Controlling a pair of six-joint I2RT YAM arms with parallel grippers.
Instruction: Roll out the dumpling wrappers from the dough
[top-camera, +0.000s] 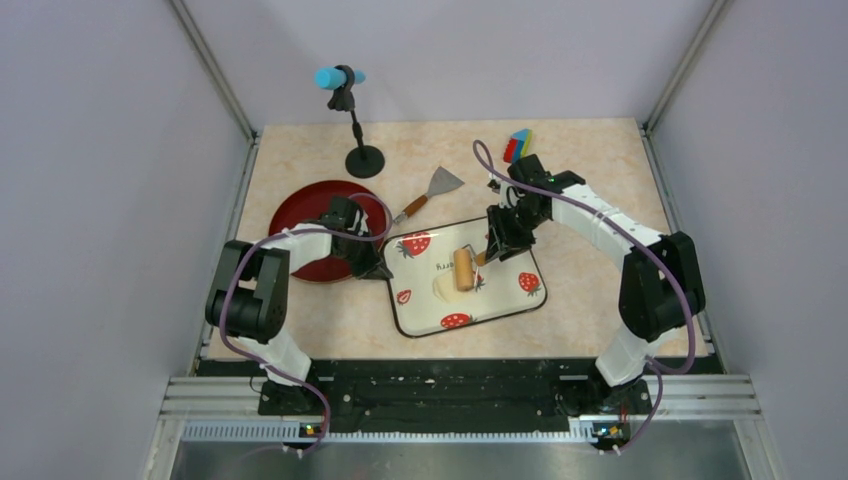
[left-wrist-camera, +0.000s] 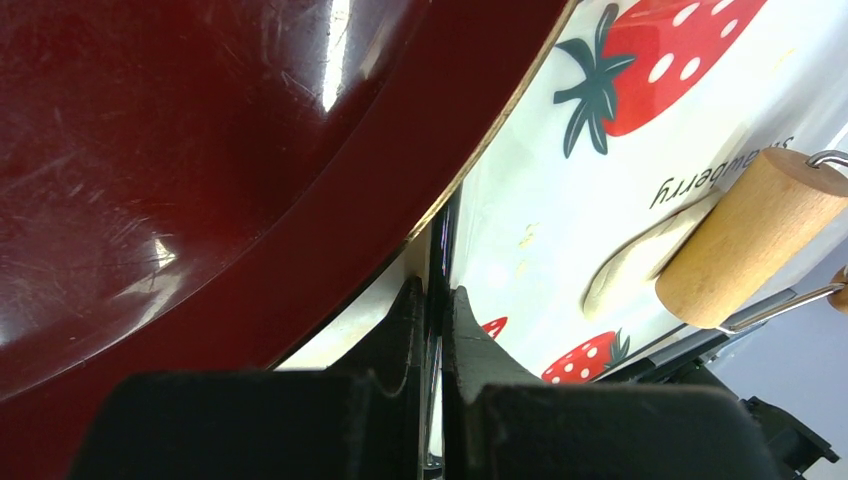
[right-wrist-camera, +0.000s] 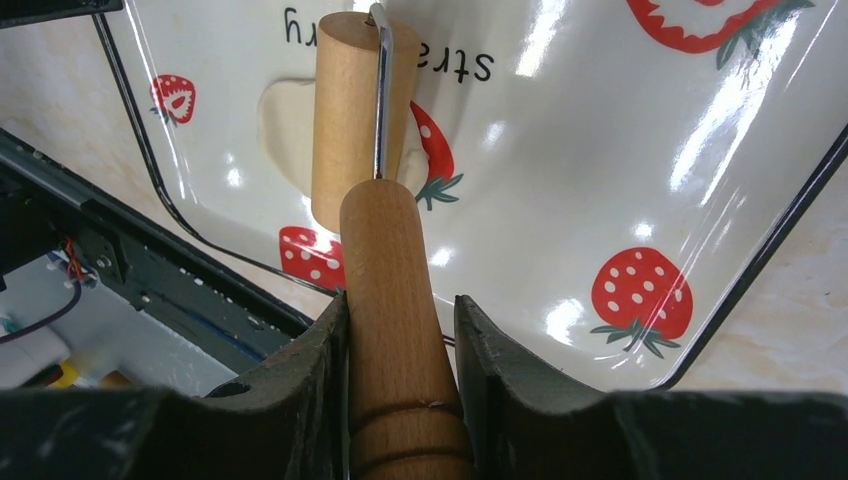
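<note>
The dough (top-camera: 445, 287) is a flat pale oval on the strawberry-print tray (top-camera: 500, 305). The wooden rolling pin's roller (top-camera: 466, 268) lies on the dough's right part. My right gripper (top-camera: 494, 246) is shut on the pin's handle (right-wrist-camera: 395, 290), with the roller (right-wrist-camera: 345, 120) ahead on the dough (right-wrist-camera: 283, 125). My left gripper (top-camera: 377, 268) is shut on the tray's left rim; in the left wrist view the thin rim runs between its fingers (left-wrist-camera: 405, 330). That view also shows the dough (left-wrist-camera: 625, 268) and the roller (left-wrist-camera: 745, 240). No dumpling wrappers are in view.
A dark red plate (top-camera: 305, 215) lies left of the tray, against my left gripper. A metal spatula (top-camera: 432, 193) lies behind the tray. A stand with a blue-tipped microphone (top-camera: 355, 150) is at the back left. A coloured block (top-camera: 517, 145) is at the back.
</note>
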